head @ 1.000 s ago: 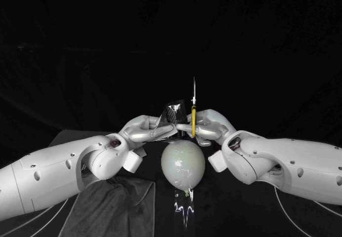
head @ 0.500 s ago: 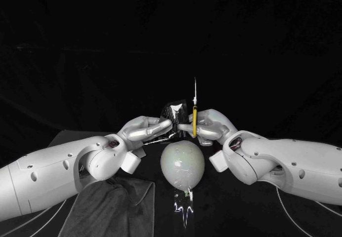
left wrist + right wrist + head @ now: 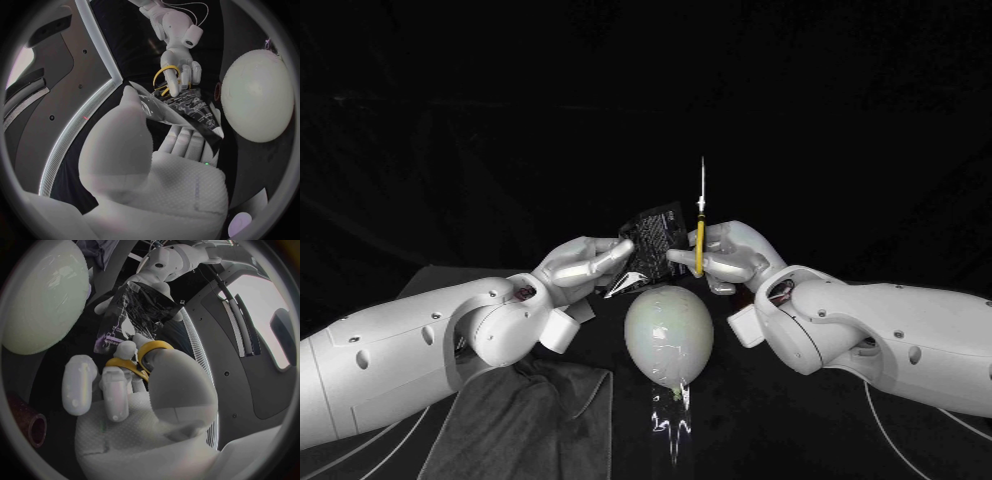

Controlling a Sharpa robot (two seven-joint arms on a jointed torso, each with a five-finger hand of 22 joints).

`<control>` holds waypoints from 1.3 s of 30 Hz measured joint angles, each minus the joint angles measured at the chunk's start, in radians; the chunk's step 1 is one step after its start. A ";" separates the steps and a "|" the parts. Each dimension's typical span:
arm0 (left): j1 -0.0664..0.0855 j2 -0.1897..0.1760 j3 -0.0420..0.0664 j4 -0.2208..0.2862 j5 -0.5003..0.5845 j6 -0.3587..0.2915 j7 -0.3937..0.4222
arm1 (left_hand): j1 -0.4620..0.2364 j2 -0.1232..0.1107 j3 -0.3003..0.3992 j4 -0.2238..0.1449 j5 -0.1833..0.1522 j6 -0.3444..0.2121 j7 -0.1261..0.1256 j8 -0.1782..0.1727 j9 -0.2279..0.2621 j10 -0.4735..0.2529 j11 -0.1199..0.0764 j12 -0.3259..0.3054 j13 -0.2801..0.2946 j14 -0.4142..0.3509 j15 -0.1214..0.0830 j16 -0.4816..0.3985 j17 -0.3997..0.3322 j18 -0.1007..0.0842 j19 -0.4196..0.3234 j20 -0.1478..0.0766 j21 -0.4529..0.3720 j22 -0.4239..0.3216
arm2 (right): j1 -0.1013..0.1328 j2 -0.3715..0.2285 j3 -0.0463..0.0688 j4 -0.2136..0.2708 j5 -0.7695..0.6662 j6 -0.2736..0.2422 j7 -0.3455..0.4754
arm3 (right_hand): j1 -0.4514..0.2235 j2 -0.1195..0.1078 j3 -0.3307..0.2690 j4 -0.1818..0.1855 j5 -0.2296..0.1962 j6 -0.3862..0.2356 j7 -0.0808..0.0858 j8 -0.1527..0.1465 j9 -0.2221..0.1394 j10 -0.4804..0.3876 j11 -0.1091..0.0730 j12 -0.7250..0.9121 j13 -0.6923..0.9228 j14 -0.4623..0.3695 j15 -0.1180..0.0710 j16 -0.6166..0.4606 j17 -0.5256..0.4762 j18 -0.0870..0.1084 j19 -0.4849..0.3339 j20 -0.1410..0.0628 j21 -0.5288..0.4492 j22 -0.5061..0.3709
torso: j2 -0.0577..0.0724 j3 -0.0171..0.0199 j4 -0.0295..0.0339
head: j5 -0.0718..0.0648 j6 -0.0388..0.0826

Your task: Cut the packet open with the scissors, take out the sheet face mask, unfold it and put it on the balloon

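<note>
Black draped backdrop (image 3: 646, 80) behind; black table (image 3: 762, 440) below; dark grey cloth (image 3: 531, 420) lying on table's near-left part.

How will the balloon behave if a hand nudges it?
Probably light for its size, being an inflated balloon, so a slight nudge may shift it. Its rounded, glossy skin suggests it could roll and feel slippery.

Table (image 3: 747, 440): black, as we see it.
Balloon (image 3: 669, 333): we find it mid-table, knot toward 6 o'clock.
Cloth (image 3: 531, 420): dark grey, rumpled, at the balloon's 7 o'clock.
</note>
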 measured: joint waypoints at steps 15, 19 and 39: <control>0.000 -0.003 0.000 -0.010 0.090 0.070 0.014 | -0.045 -0.032 -0.027 0.000 0.000 -0.248 -0.034 -0.075 -0.063 -0.232 0.025 -0.010 -0.008 -0.260 0.032 -0.096 -0.070 -0.039 -0.319 0.004 -0.175 -0.059 | 0.000 0.003 0.001 -0.032 -0.002 -0.023 -0.009 | 0.000 0.000 0.001 -0.001 -0.002 0.000 0.000 0.004 0.001 0.000 0.000 0.000 0.000 0.000 0.000 0.004 0.000 0.000 0.000 0.000 0.000 -0.001 | 0.000 -0.0005 0.0005 | -0.003 0.011; 0.000 -0.002 0.000 -0.015 0.109 0.097 0.013 | -0.002 -0.036 -0.029 -0.002 0.000 -0.273 -0.034 -0.081 -0.068 -0.270 0.028 -0.010 -0.009 -0.295 0.038 -0.111 -0.080 -0.039 -0.345 0.006 -0.191 -0.061 | 0.000 0.005 0.001 -0.038 0.000 -0.029 -0.011 | 0.000 0.000 0.001 -0.001 -0.002 0.000 0.000 0.004 0.003 0.000 0.000 0.000 0.000 0.000 0.000 0.003 0.000 0.000 0.000 0.000 0.000 0.000 | 0.000 -0.0005 0.0006 | -0.004 0.013; -0.001 0.044 -0.005 -0.072 0.120 0.110 0.003 | 0.375 0.164 0.200 -0.023 -0.004 -0.065 -0.016 -0.012 0.000 -0.133 -0.054 0.055 0.011 -0.138 0.017 -0.049 -0.038 -0.039 -0.192 0.000 -0.142 -0.040 | -0.001 0.014 0.005 -0.027 0.017 -0.043 -0.012 | 0.000 0.000 0.001 -0.001 -0.003 -0.001 0.001 0.008 0.005 0.000 0.000 0.000 0.000 -0.003 -0.003 0.003 0.000 0.000 0.000 0.000 0.000 0.000 | 0.000 0.0000 -0.0007 | -0.001 0.022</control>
